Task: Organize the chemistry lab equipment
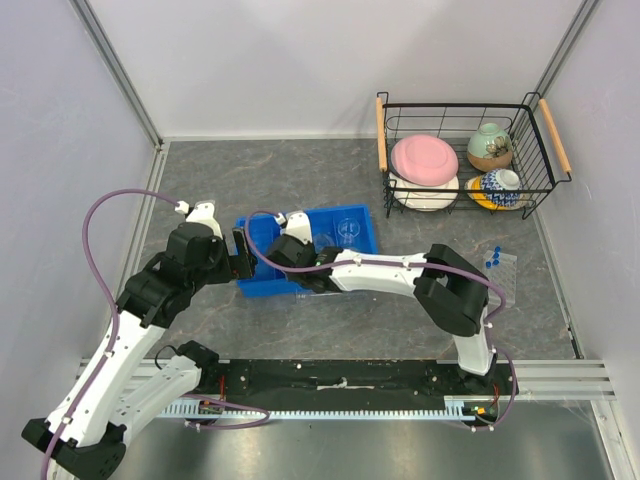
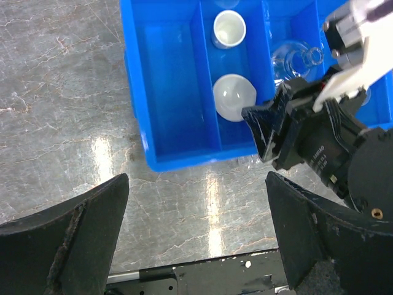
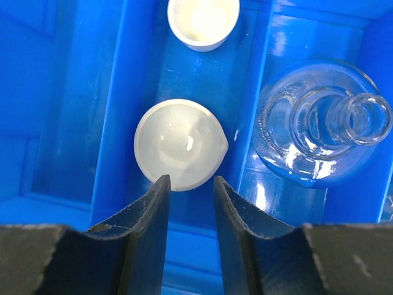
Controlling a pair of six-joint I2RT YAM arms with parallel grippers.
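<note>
Tray (image 3: 107,123) of glossy blue plastic filling the frame, smooth round white spouted dish (image 3: 178,144) lying in its middle compartment, second white dish (image 3: 202,21) at upper centre, clear round-bellied glass flask (image 3: 319,129) at right, right gripper (image 3: 188,181) slack and empty over the spouted dish's lower rim, left gripper (image 2: 196,181) spread wide above grey marbled tabletop (image 2: 61,92).

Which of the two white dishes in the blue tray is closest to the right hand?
The wider, shallow dish with the pouring lip, just ahead of the right hand. The smaller, deeper dish sits farther along the same compartment.
</note>
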